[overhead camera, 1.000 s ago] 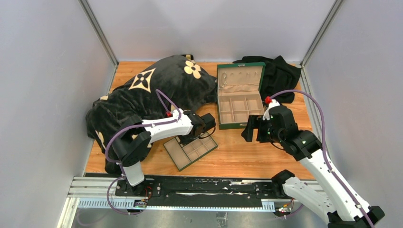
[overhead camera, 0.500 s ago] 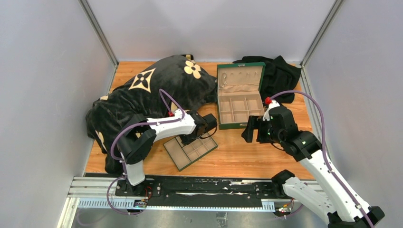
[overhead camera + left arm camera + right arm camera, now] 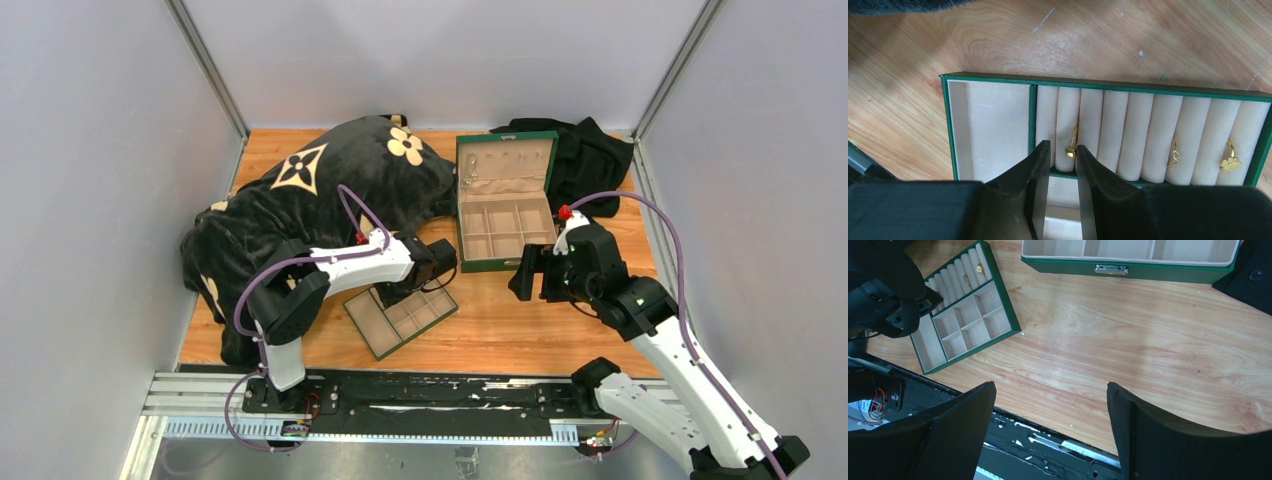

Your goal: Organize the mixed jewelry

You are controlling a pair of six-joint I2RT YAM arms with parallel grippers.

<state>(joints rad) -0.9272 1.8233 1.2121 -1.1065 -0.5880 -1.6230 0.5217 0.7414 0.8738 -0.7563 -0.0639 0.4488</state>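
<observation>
In the padded-roll section of the green tray [image 3: 993,79], a gold ring [image 3: 1071,146] with a small stone stands on edge in a slot between two beige rolls, near the divider. Two more gold pieces [image 3: 1174,155] sit in slots toward the far end of the same row, the last one flower-shaped. The left gripper [image 3: 1063,149] hangs right over the ring. Its fingers [image 3: 1040,170] stand a narrow gap apart with the ring between the tips. One finger is clear of the ring, and the other is so close that I cannot tell whether it touches.

The tray lies at an angle on the wooden table [image 3: 1128,350], in front of an open green box [image 3: 505,200]. The right gripper [image 3: 1050,385] hovers above bare wood near the box, its fingers spread wide and holding nothing. A black cushion [image 3: 330,180] with beige flower prints lies behind the left arm, and a black cloth [image 3: 590,150] lies behind the box.
</observation>
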